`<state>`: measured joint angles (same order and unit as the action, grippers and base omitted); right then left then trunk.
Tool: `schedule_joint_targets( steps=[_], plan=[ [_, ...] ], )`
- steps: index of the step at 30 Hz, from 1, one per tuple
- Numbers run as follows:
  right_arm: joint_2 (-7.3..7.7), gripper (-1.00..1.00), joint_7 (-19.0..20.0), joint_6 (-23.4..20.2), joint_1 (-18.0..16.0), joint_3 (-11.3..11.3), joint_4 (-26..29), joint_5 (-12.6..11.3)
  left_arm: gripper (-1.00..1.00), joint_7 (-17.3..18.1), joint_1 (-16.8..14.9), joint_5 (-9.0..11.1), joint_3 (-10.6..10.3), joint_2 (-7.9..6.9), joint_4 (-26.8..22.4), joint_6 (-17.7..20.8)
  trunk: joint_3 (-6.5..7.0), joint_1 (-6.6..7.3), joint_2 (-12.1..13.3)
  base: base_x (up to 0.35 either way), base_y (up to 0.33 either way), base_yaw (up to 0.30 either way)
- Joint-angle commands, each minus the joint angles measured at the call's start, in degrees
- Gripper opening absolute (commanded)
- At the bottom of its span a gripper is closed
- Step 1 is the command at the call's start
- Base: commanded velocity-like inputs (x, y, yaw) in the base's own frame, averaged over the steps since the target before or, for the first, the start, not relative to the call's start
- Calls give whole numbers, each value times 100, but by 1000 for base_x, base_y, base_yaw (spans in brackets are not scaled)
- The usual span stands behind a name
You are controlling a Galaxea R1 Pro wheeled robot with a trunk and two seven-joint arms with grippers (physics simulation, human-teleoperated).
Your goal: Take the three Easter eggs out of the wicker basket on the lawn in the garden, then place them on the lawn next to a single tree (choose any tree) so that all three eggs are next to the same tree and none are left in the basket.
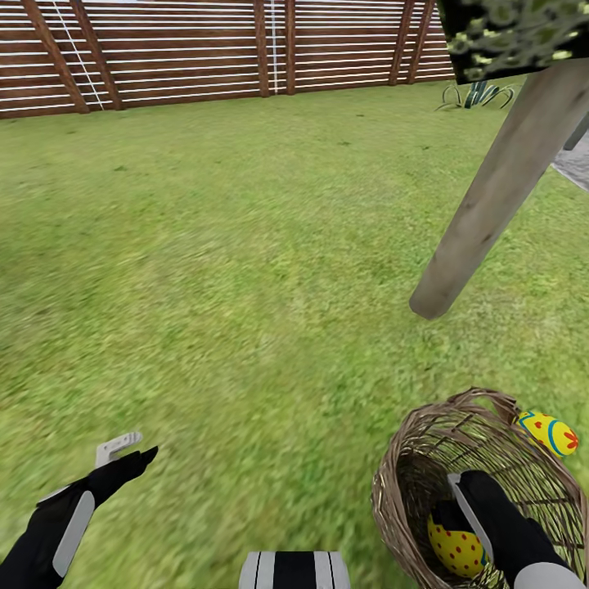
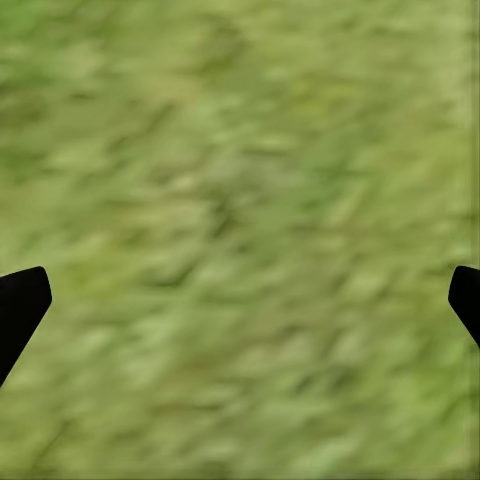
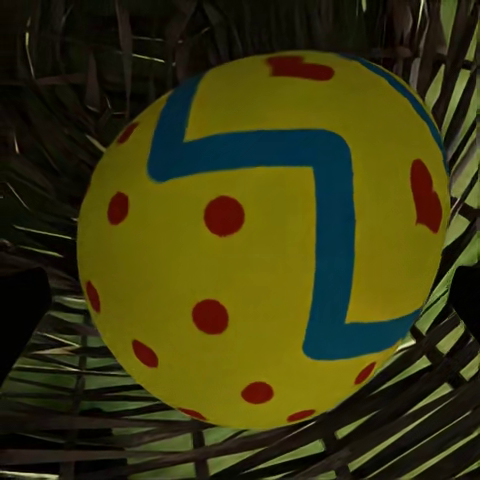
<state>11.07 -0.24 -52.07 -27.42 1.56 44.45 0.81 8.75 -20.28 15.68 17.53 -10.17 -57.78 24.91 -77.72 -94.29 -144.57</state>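
Egg (image 3: 260, 240) in basket (image 1: 425, 458); right claw (image 1: 470, 511) inside

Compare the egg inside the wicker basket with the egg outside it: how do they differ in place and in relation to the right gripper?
The egg in the basket lies low inside the wicker basket, while the egg on the grass lies outside, just past the far rim. The right gripper reaches down to the basket egg; the grass egg is apart from it. The basket egg looks shaded, the grass egg brightly lit. Both are yellow with blue zigzags and red marks.
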Motion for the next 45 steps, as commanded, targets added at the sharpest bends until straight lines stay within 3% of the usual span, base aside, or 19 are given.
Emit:
schedule_joint_targets(
  steps=[1, 14, 20, 28, 45],
  plan=[
    [-6, 100, -2, -27, -1, 1, 5, 10, 100, 19, -2, 32, 13, 4, -5, 41, -4, 1, -2, 0, 0, 0],
    [-17, 100, -18, -31, 0, 17, 2, 17, 100, 13, -2, 32, 13, 15, 3, 42, -4, 1, -2, 0, 0, 0],
    [-17, 100, -20, -32, 0, 20, 2, 23, 100, 4, -2, 24, 8, 23, 4, 74, -133, -14, -10, 0, 0, 0],
    [-18, 100, -19, -32, 0, 28, 2, 16, 100, 9, -2, 23, 13, 95, 4, 59, -132, -14, -10, 0, 0, 0],
    [-22, 100, -20, -32, 0, 29, 2, 16, 100, 24, -2, 30, 13, 103, -5, 62, -199, -22, -14, 0, 0, 0]
  ],
)
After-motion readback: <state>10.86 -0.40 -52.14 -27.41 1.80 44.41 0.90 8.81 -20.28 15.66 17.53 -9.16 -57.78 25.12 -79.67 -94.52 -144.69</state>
